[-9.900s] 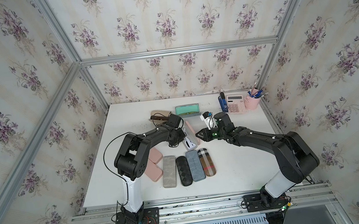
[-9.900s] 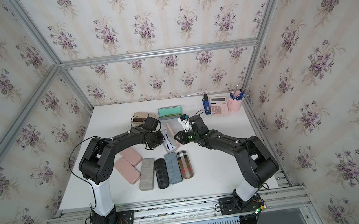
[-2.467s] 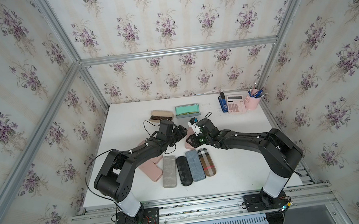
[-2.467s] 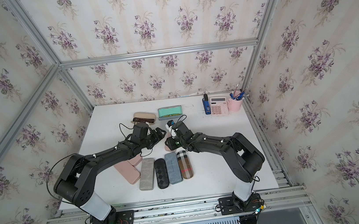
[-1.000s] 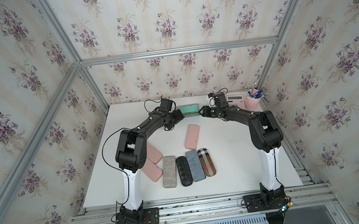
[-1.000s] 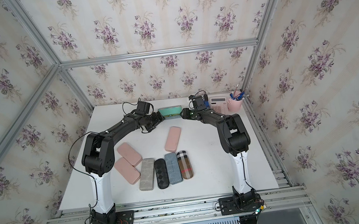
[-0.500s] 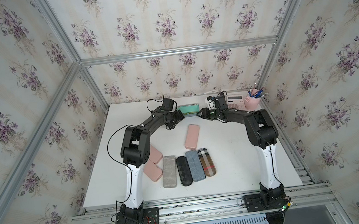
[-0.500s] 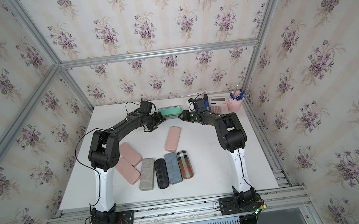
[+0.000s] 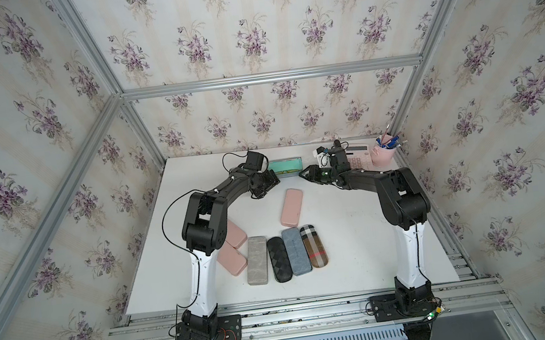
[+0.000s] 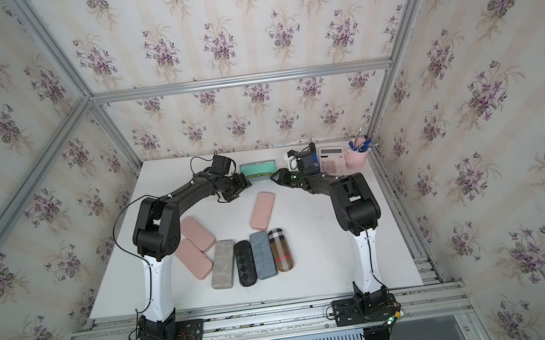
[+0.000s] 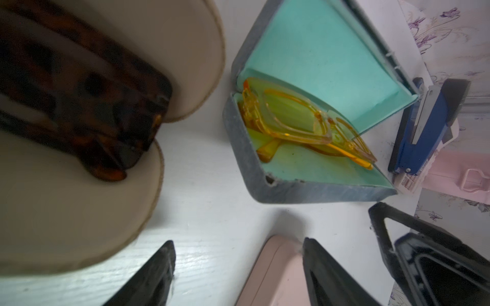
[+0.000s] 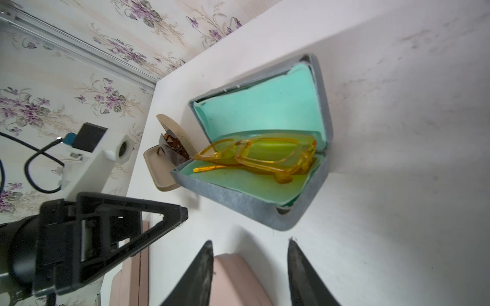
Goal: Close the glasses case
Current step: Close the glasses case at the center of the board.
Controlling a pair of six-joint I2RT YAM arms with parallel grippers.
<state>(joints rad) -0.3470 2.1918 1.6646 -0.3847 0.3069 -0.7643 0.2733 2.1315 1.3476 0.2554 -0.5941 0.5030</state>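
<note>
Glasses case [image 9: 284, 166], grey shell with teal lining, sits at the far side of the bench [image 9: 342, 239]. The lid stands open with yellow glasses [image 11: 297, 116] inside. My left end effector [image 9: 274, 181] is just left of the case, fingers apart, holding nothing. My right end effector [image 9: 303, 173] is just right of it, fingers likewise apart and empty. Neither touches the case.

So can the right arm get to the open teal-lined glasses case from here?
Probably yes: the right end effector, open, points at the teal-lined glasses case with only bare table between.
</note>
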